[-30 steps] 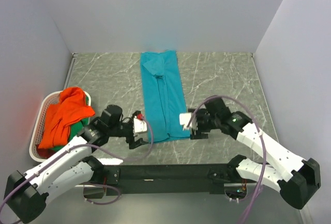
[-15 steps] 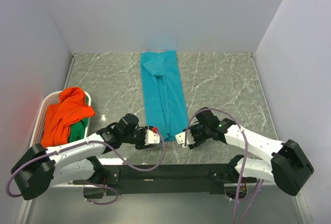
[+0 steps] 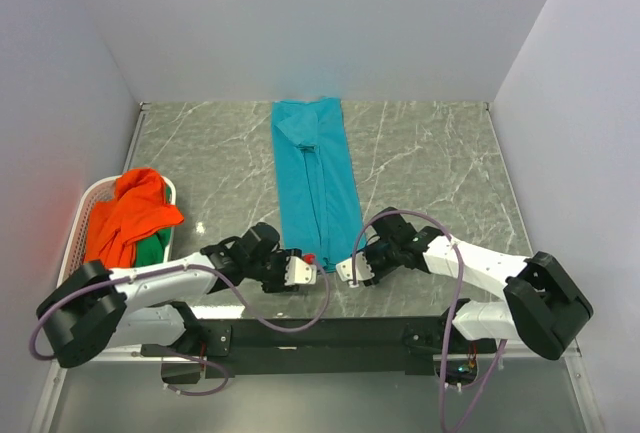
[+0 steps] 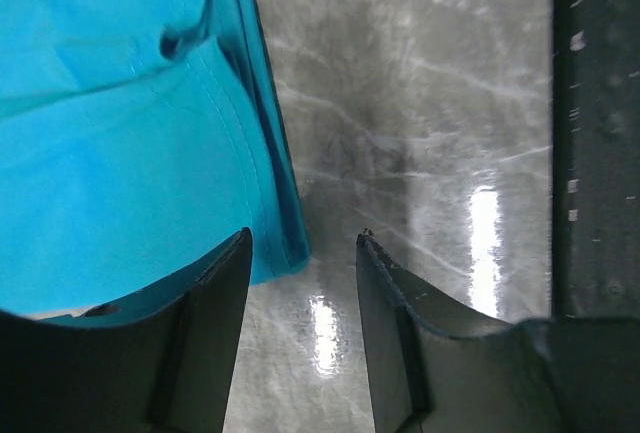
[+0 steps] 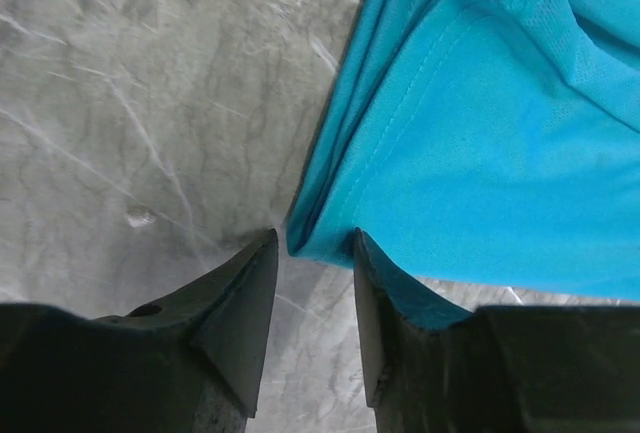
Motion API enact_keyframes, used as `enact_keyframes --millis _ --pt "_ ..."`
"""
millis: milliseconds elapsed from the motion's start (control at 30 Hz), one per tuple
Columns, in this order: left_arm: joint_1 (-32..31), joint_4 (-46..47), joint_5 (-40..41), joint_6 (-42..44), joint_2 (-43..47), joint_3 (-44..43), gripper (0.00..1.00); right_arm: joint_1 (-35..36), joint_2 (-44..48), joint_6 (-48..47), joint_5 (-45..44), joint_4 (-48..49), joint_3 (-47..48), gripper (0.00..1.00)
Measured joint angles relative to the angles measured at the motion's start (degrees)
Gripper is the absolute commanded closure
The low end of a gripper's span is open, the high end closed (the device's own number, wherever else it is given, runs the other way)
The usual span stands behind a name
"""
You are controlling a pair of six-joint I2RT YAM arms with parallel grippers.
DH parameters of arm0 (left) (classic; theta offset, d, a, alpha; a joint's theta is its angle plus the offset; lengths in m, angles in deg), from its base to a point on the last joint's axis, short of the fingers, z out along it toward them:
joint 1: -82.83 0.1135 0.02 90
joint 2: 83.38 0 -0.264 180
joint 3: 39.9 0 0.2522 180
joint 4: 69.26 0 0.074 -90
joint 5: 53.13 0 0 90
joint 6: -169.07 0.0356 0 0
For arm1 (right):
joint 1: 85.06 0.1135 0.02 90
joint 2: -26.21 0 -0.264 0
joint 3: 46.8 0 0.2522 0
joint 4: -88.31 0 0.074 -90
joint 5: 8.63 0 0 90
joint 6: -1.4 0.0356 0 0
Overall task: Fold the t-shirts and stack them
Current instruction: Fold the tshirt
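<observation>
Bright, even light — white glare patches on the table [image 4: 487,215].

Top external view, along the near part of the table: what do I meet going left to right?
White laundry basket → left end effector → near hem of the teal t-shirt → right end effector.

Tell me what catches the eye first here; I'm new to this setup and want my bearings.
A teal shirt, folded into a long strip, lies down the middle of the table. The left gripper and right gripper sit low at its near corners, jaws open around the hem. At the left edge, an orange shirt is heaped over a green shirt in a white basket.
</observation>
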Motion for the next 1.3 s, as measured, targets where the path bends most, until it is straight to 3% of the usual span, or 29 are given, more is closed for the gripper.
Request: enact_keyframes --millis 200,333,433,500,700,1100,1300 --pt "-0.2 0.02 3.34 1.29 -5.35 -2.05 0.57 0.0 -0.57 -0.04 -1.01 1.4 0.0 0.62" --pt "-0.2 -0.02 4.09 2.12 -6.29 -2.64 0.75 0.02 -0.66 -0.02 -1.79 1.46 -0.04 0.72" --pt "-0.26 -0.26 4.48 2.78 -6.58 -2.78 0.88 0.44 -0.5 0.39 -2.4 1.75 -0.48 0.83" --pt "-0.26 -0.63 4.55 2.95 -6.69 -2.97 0.91 1.01 0.15 0.85 -2.89 2.4 -1.33 1.0" --pt "-0.31 -2.56 3.87 2.91 -6.1 -3.23 0.99 3.61 3.37 5.03 -3.43 3.28 -3.5 1.0" --pt "-0.13 -14.01 -5.27 2.69 5.29 -4.46 1.0 10.84 17.4 16.92 -2.32 -1.92 -3.82 1.0" --pt "5.46 -18.27 -9.6 3.61 8.09 -6.67 1.0 9.86 16.96 20.06 -2.6 -3.17 -3.28 1.0"
